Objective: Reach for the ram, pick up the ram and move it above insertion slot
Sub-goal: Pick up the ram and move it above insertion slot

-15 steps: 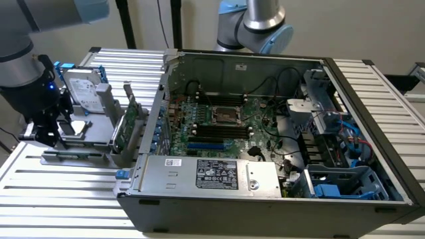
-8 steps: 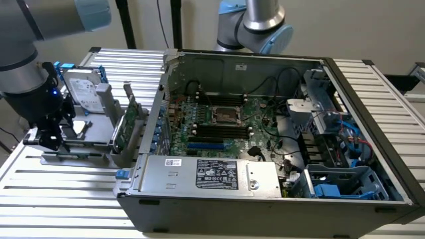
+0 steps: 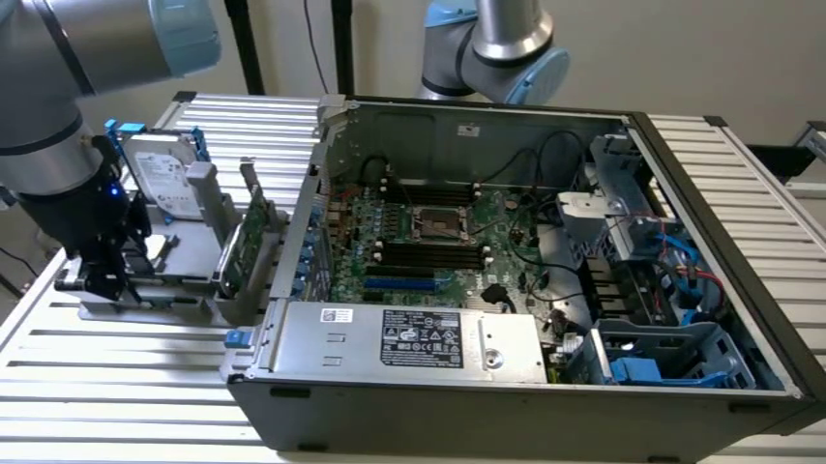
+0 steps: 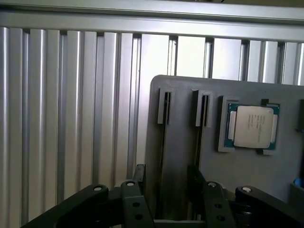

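Exterior view: the gripper (image 3: 108, 278) hangs low over the grey holder (image 3: 188, 261), left of the open computer case (image 3: 516, 387). A skewed descent could knock the hard drive (image 3: 165, 179) standing close by.

Wrist view: the fingers (image 4: 140, 176) stand apart and hold nothing. They straddle what looks like the ram (image 4: 161, 156), edge-on in its holder slot. Closing off-centre could tilt it.

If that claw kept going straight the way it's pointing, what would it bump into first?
Probably the grey holder, around its two narrow slots beside the CPU: the open gripper points down at them. Whether a ram sits in them is unclear.
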Controlling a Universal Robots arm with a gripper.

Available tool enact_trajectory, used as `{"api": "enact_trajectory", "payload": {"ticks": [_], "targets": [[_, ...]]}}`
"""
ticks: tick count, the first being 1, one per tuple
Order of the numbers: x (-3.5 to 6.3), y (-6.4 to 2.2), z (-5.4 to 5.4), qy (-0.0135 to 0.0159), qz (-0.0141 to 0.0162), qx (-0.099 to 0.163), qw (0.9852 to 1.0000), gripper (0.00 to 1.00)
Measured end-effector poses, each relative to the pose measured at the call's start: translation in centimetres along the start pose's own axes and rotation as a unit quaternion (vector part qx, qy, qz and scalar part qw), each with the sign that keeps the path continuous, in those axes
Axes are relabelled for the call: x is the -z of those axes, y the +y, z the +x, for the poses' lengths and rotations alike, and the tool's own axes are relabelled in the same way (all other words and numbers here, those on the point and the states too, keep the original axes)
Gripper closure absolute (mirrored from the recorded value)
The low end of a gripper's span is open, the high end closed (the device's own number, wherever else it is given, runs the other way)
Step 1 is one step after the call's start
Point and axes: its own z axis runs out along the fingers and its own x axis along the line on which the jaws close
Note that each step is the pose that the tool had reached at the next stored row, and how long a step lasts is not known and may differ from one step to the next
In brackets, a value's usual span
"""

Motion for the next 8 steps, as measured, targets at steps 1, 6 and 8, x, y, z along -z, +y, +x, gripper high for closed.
{"api": "enact_trajectory", "payload": {"ticks": [1, 6, 8], "targets": [[-0.19, -0.01, 0.0, 0.0, 0.0, 0.0, 1.0, 0.52], [-1.1, -0.03, 0.0, 0.0001, 0.0, 0.002, 1.0, 0.52], [-1.39, -0.05, 0.0, 0.0, 0.0, 0.003, 1.0, 0.52]]}}
